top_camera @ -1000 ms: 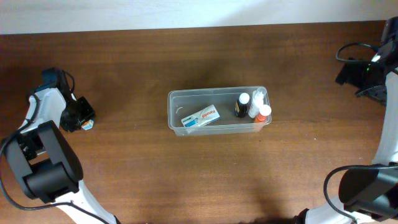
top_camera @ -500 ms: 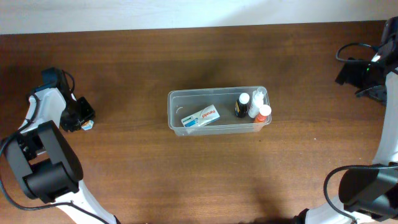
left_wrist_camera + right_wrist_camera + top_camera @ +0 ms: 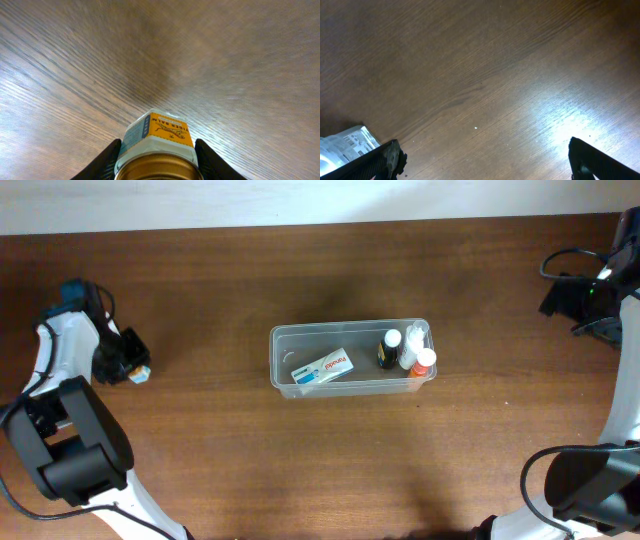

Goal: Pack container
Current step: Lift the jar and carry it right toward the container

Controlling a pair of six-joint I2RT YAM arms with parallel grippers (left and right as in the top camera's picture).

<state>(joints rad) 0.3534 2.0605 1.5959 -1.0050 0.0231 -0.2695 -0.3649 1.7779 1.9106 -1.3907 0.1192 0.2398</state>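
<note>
The container point(image 3: 282, 340) is a clear tub at the table's middle. In it lie a white and blue box point(image 3: 322, 367) on the left and three small bottles point(image 3: 405, 350) on the right. Far to the left, my left gripper point(image 3: 130, 368) is shut on a small jar point(image 3: 159, 137) with a gold lid and an orange and blue label. In the left wrist view both black fingers point(image 3: 106, 161) press its sides above the wood. My right gripper point(image 3: 485, 165) stands open over bare wood at the far right edge point(image 3: 575, 302), holding nothing.
The end of the clear tub shows at the lower left of the right wrist view, just beside one finger. Black cables point(image 3: 560, 265) trail near the right arm. The wall runs along the table's far edge.
My left arm has shifted slightly up and to the left with the jar held. The right arm and the container's contents have not moved.
</note>
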